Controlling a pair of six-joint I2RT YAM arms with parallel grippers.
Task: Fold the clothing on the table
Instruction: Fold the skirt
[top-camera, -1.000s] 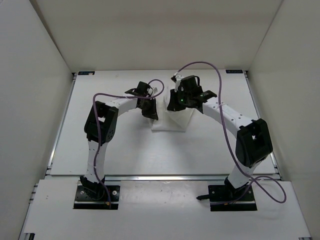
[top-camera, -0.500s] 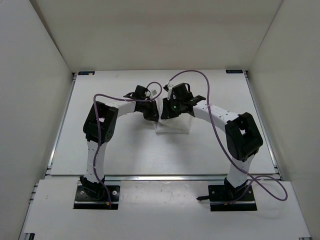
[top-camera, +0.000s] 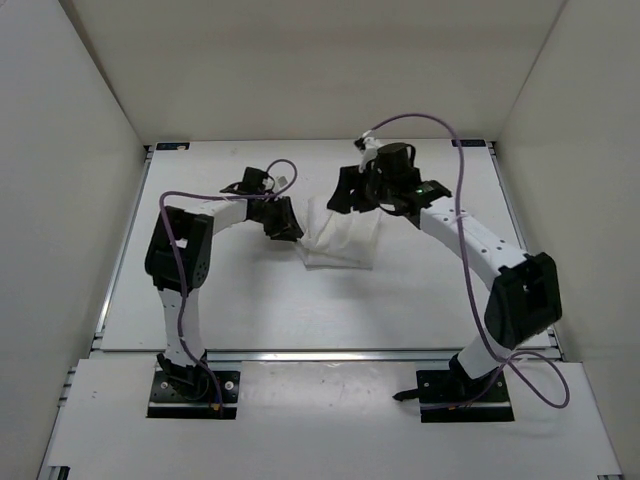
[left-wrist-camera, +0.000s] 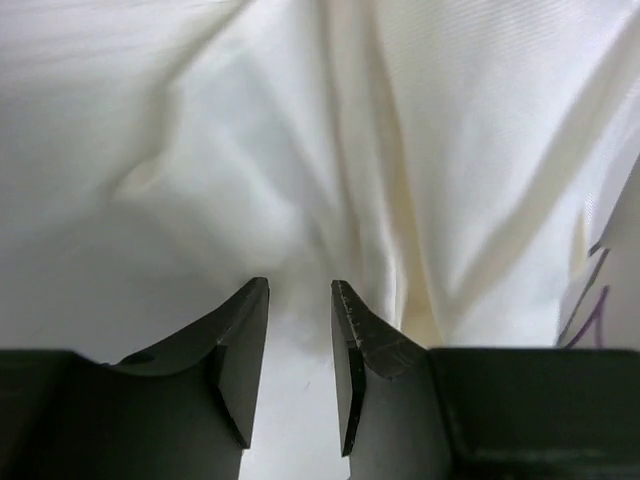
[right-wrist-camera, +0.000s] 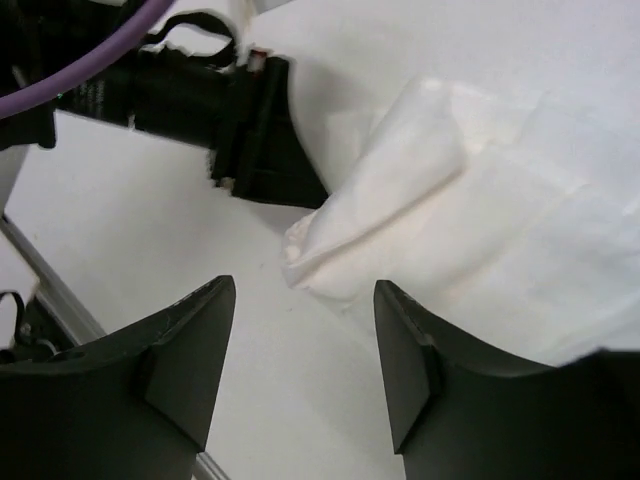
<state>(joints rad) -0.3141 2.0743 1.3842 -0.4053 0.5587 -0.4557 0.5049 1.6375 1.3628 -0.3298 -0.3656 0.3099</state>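
left end effector (left-wrist-camera: 300, 287) and right end effector (right-wrist-camera: 305, 288) both hang released, empty, beside the clothing (top-camera: 340, 240), which looks thin, limp and light, best pinched at a folded corner.

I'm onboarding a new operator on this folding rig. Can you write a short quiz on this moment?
1. True or false: the right gripper is clamped on the clothing.
2. Where on the table does the clothing lie? A: against the left rail. B: near the middle. C: draped over the near edge.
3. Fill in: the left gripper has its jaws ____.

Key: 1 false, its jaws stand apart with nothing between them. 2 B. 3 open.
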